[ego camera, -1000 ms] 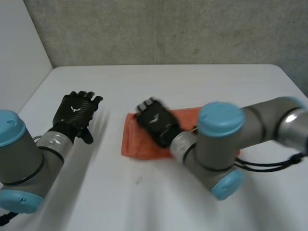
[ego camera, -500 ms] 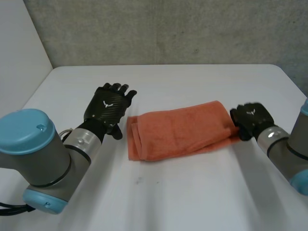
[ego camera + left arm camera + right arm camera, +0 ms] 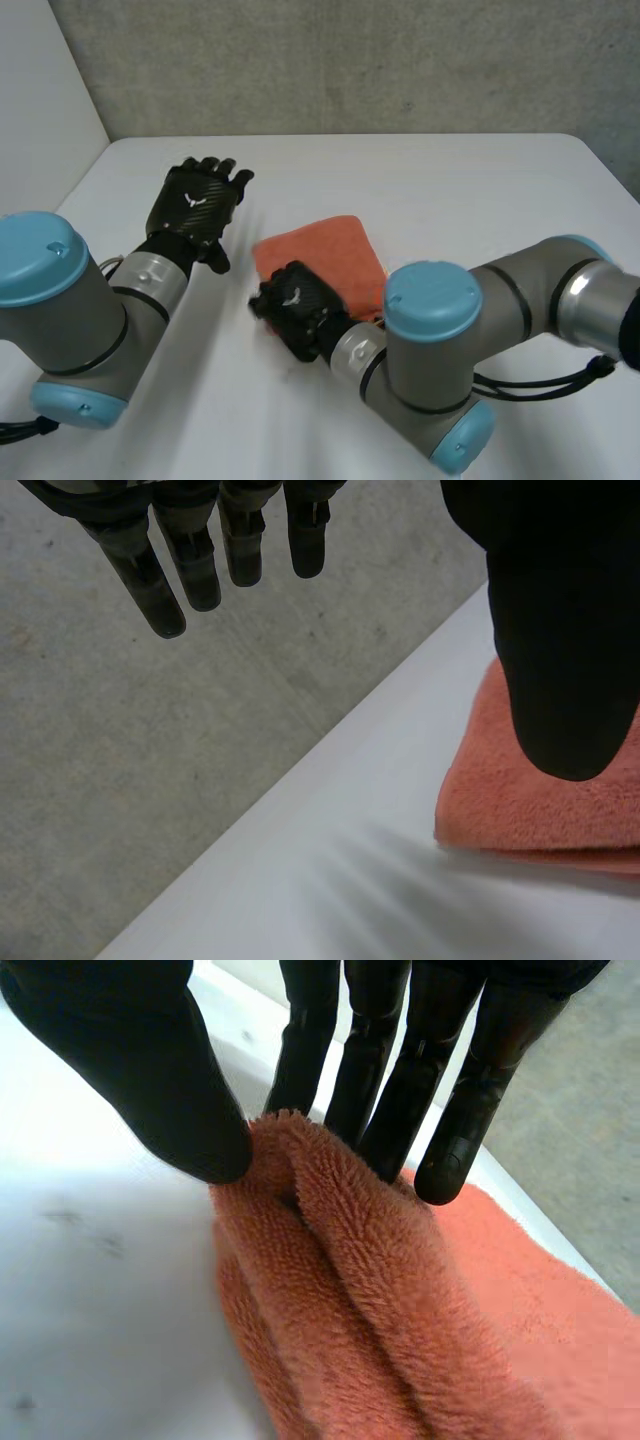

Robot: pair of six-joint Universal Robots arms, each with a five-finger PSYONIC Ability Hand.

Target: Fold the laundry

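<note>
An orange towel (image 3: 322, 250) lies folded into a small, thick square in the middle of the white table (image 3: 440, 180). My right hand (image 3: 296, 311) is at the towel's near left edge. In the right wrist view its thumb (image 3: 150, 1070) and straight fingers (image 3: 385, 1070) pinch a bunched fold of the towel (image 3: 400, 1310). Left of the towel, my left hand (image 3: 196, 205) hovers open with fingers spread and holds nothing. Seen from the left wrist, the straight fingers (image 3: 190, 570) and thumb (image 3: 560, 630) are apart, and a towel corner (image 3: 540, 805) lies beside the thumb.
A grey concrete wall (image 3: 350, 60) stands behind the table's far edge. My right arm (image 3: 470, 340) reaches across the table's near right part to the towel. Bare table surface lies on all sides of the towel.
My right hand has carried the towel's right end across to the left, folding the long towel into a short square. My left hand has drawn back a little to the left.
</note>
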